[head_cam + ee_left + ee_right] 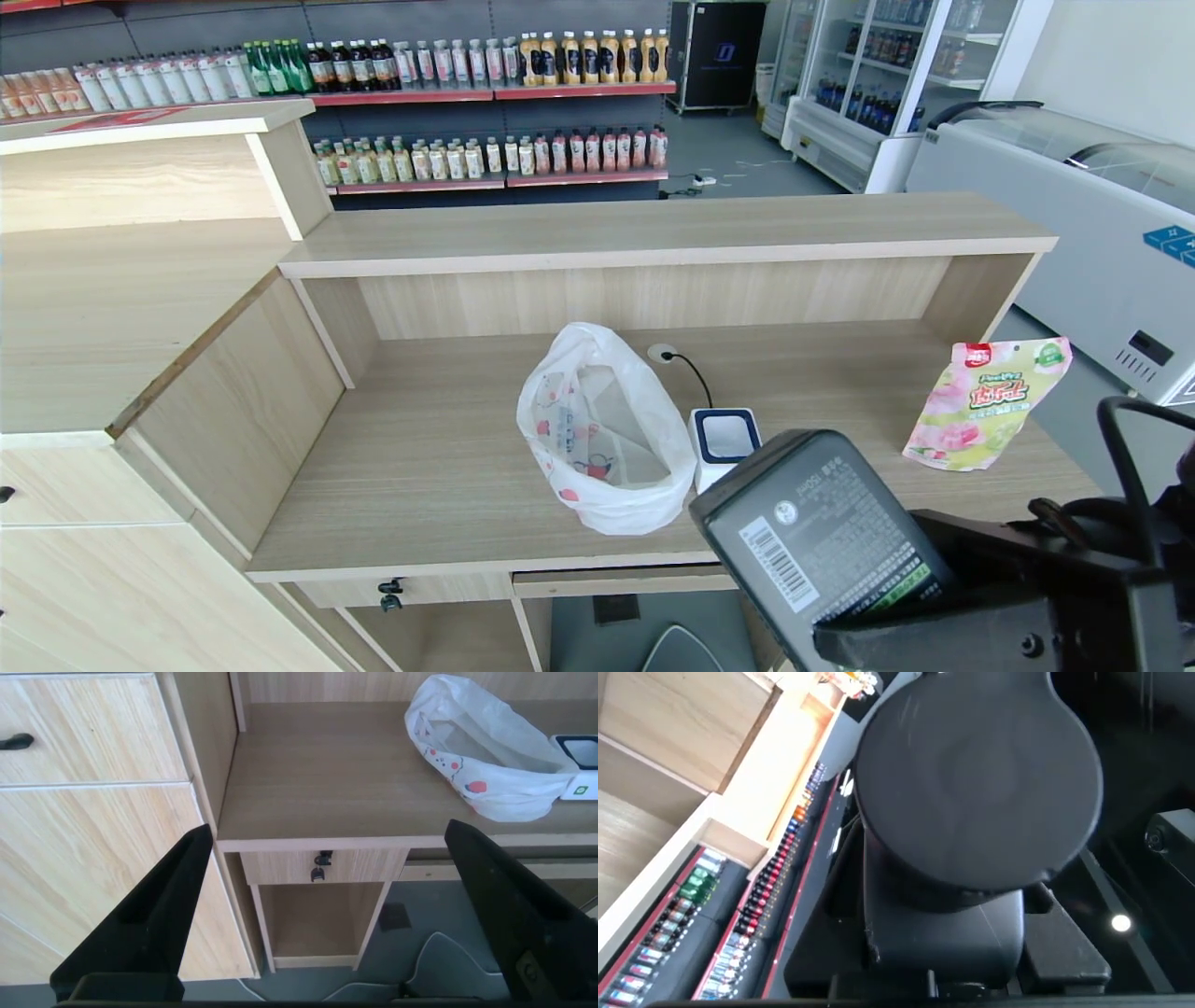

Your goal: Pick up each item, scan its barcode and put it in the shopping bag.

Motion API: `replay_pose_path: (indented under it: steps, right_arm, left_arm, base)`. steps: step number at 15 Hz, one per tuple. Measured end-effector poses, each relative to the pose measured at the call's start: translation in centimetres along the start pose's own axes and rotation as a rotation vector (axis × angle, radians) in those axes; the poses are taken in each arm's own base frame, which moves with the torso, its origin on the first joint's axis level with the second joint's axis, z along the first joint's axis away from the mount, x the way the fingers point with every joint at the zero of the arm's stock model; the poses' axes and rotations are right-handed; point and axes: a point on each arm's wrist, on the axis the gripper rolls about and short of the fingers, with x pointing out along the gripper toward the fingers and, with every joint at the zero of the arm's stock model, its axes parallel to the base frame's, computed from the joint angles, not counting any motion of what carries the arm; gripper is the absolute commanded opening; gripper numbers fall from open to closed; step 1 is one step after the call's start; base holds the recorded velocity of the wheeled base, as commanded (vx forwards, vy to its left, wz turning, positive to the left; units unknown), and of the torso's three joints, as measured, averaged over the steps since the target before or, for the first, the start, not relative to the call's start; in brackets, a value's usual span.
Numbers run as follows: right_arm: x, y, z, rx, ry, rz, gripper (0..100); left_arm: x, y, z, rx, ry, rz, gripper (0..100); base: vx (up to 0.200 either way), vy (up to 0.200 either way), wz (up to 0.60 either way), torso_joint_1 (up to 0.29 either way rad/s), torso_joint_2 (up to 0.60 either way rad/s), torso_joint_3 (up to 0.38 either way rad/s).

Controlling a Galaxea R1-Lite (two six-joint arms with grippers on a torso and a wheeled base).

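Right gripper (934, 593): we pinch the dark flat plastic bottle (822, 537) between fingers; stiff, likely slick.
Left gripper (329, 835): fingers wide, empty.

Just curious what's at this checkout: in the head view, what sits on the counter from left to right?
Bag → scanner → pouch. The held bottle overlaps the scanner, so it's left out.

Plenty of labels, none legible from here.
The dark bottle (822, 541) carries a white barcode label (778, 562) beside fine white print. The snack pouch (988, 403) shows green lettering under a red badge, the shopping bag (597, 429) bears red and blue motifs, and blue stickers sit on the chest freezer (1064, 233).
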Motion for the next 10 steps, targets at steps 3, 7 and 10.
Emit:
replay_pose_path:
  steps: [3,7,10]
  right_arm:
    - [-0.01,0.01,-0.03,0.000,0.001,0.001,0]
    - [-0.02,0.07,0.15,0.013,-0.009,0.005,0]
    - [-0.08,-0.04,0.18,0.013,-0.009,0.005,0]
  left_arm:
    - [0.00,0.00,0.00,0.000,0.000,0.000,100]
    - [0.00,0.00,0.00,0.000,0.000,0.000,100]
    - [0.00,0.00,0.00,0.000,0.000,0.001,100]
  base:
    - [0.000,0.000,0.00,0.000,0.00,0.000]
    - [0.000,0.000,0.00,0.000,0.00,0.000]
    - [0.000,0.000,0.00,0.000,0.00,0.000]
